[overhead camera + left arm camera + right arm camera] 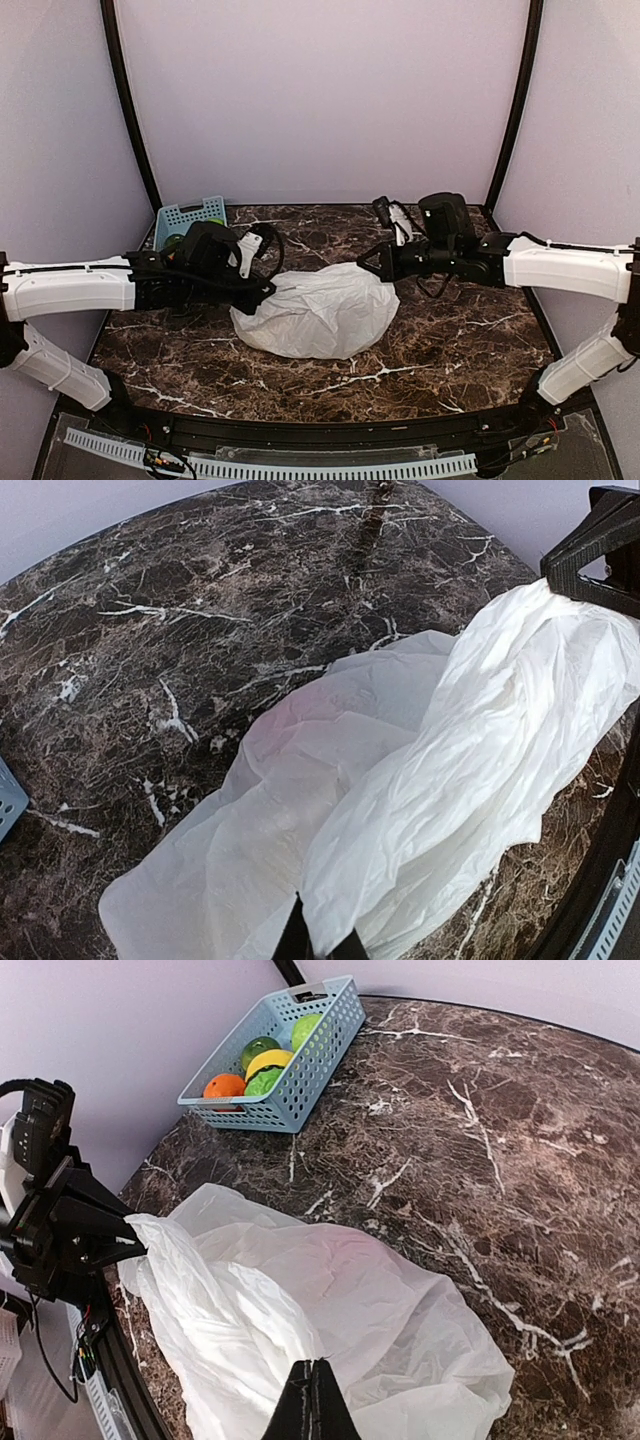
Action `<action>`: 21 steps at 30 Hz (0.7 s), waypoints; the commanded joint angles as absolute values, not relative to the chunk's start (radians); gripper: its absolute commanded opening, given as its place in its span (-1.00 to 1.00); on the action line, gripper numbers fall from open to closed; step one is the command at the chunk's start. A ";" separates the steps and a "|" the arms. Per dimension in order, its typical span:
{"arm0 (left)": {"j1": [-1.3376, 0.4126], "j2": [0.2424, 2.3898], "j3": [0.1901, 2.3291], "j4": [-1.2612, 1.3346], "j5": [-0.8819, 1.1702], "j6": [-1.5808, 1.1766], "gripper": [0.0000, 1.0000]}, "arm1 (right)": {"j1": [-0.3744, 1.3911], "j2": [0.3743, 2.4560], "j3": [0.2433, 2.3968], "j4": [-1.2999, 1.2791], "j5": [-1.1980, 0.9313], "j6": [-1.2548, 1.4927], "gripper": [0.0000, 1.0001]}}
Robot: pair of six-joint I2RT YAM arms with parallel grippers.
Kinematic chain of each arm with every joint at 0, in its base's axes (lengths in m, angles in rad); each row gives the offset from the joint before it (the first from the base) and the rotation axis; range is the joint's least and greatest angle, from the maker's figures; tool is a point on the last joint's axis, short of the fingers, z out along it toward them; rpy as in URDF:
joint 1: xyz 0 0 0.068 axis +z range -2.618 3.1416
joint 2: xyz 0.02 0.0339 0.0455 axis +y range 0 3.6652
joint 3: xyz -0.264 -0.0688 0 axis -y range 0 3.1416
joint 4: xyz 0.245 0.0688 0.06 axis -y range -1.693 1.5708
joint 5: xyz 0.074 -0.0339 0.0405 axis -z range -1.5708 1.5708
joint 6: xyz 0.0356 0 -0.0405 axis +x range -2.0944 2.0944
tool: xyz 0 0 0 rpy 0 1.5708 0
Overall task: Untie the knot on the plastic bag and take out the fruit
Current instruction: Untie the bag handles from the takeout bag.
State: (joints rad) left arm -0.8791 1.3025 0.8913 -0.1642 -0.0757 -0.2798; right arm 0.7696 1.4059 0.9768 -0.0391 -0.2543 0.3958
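Left gripper is clamped on the near left edge of the plastic bag, its fingers pressed together on a fold of the thin white film. The right gripper is likewise clenched on the bag's opposite, right end. The bag hangs stretched between the two, with each pinched end drawn up off the surface. Its crumpled middle sags onto the dark marble table, roughly at the centre. It looks puffed out and bulky. A faint pink tinge shows through the plastic near its middle, and I cannot tell what causes it.

The fruit lies apart from the bag in a small blue lattice basket at the far left corner of the table, close to the wall. One piece is orange, one yellow, and the others green, packed together inside it. Both arms reach inward from the sides, above the tabletop. Pale lilac walls close the table in at the back and on both sides.
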 commanded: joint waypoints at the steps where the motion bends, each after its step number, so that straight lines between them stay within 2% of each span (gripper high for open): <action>1: -0.875 1.260 0.831 -0.179 -0.094 -0.311 -0.98 | 0.761 1.351 0.906 -0.011 -0.156 0.450 -1.00; 13: -0.875 1.181 0.808 -0.175 -0.021 -0.312 -0.98 | 0.762 1.236 0.798 0.035 -0.112 0.545 -1.00; 21: -0.873 1.108 0.841 -0.201 0.038 -0.338 -0.82 | 0.764 1.155 0.816 0.014 -0.068 0.559 -1.00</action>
State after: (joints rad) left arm -0.8795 1.1599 0.8196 -0.1520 -0.0109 -0.3214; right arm 0.7700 1.2041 0.8089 0.0067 -0.1223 0.5438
